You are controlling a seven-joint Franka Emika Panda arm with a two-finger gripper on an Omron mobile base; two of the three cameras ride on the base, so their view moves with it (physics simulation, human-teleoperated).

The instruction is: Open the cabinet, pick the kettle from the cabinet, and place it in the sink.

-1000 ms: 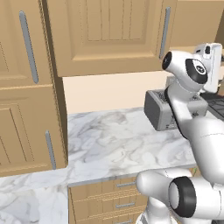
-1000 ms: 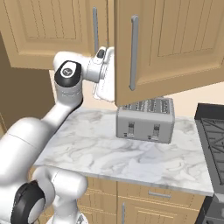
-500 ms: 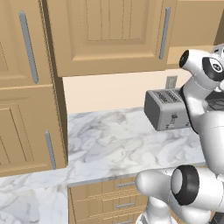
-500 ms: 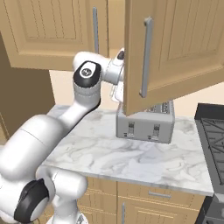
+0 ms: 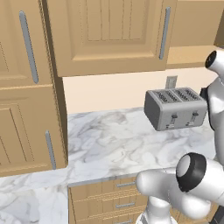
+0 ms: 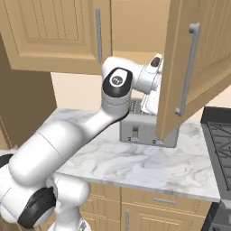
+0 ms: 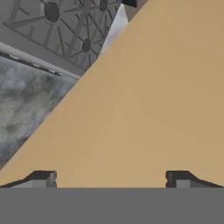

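The cabinet door stands swung out from the wall in the right base view, its long grey bar handle facing the camera. My hand reaches behind the door's left edge, and the door hides the fingertips there. In the hand view my gripper is open, its two dark fingertips wide apart against the plain tan inner face of the door, nothing between them. The kettle is hidden and the sink is out of view.
A boxy grey toaster stands on the marble counter below the open door. A dark stove lies to the right. A neighbouring shut wall cabinet hangs left, with a tall cabinet beyond.
The cabinet door has swung well out from the wall. My hand has followed its edge to the right and now sits behind it. The jaws stayed wide.
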